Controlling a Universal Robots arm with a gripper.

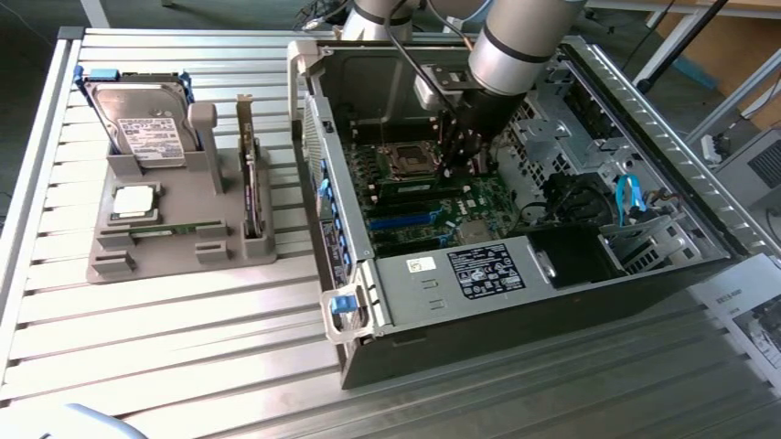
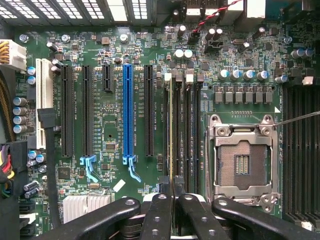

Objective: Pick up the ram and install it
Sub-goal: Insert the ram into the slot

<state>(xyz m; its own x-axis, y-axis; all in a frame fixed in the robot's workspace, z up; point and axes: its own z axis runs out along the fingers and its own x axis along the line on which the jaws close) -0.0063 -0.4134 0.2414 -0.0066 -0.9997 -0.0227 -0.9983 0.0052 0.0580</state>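
Now, in the exterior view, the gripper [image 1: 462,166] hangs inside the computer case [image 1: 550,320], just beside the CPU socket [image 1: 409,160]. In the wrist view its closed fingers clamp the ram [image 2: 171,125] edge-on, long axis parallel to the memory slots [image 2: 187,130] beside that socket.

The exterior view is bright, and the light comes from above. The metal slats of the bench [image 1: 183,320] shine almost white from 7 to 10 o'clock, and the square processor chip [image 1: 134,203] at 9 o'clock is washed out. Inside the computer case [image 1: 366,302] it is dimmer, and the arm [image 1: 518,46] throws a shadow on the motherboard [image 1: 427,197] near the centre. In the wrist view the motherboard is evenly lit. The vent openings [image 2: 120,7] burn out to white. The ram [image 2: 171,125] shows one thin pale edge, and the gripper [image 2: 172,196] looks dark with small highlights.
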